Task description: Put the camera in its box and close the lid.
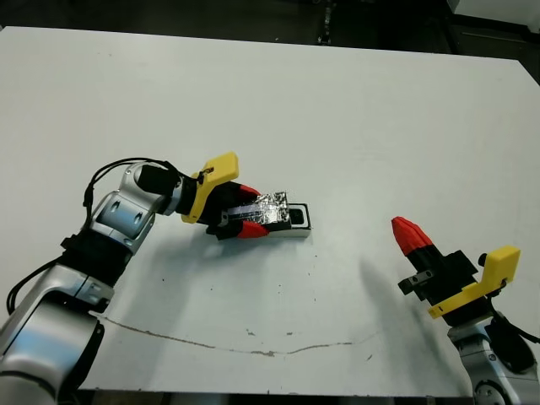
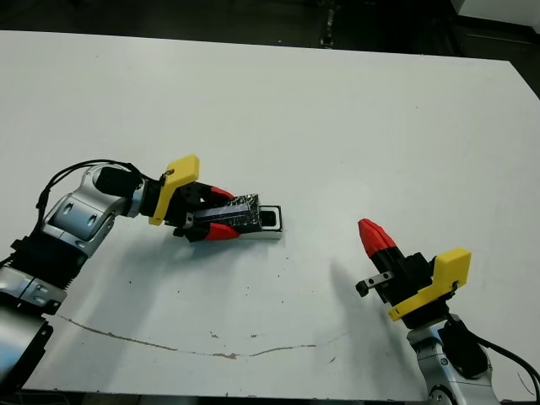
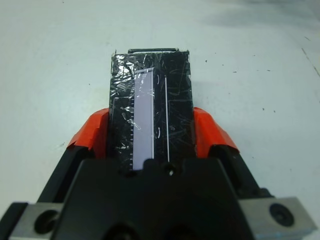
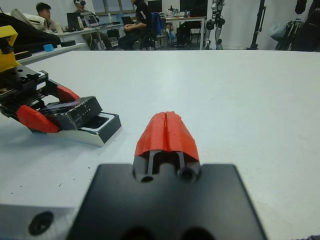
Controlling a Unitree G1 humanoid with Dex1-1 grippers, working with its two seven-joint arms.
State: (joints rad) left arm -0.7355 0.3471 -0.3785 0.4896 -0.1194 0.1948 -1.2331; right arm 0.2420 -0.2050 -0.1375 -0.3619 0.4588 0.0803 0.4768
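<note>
Nearest, the right gripper (image 1: 406, 229) hovers with its red fingers pressed together, holding nothing. Farther left on the white table (image 1: 337, 118), the left gripper (image 1: 244, 211) clamps the lid (image 1: 270, 207), tilted over the box (image 1: 297, 224), long axes aligned, pointing rightward. The box's right end shows uncovered.

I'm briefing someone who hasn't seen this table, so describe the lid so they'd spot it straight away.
On the white table, look to the left gripper at the robot's left of centre. Clamped between its red fingers is the lid, lying partly over the white-walled box. Its crinkly, silver-speckled black top marks it out.
</note>
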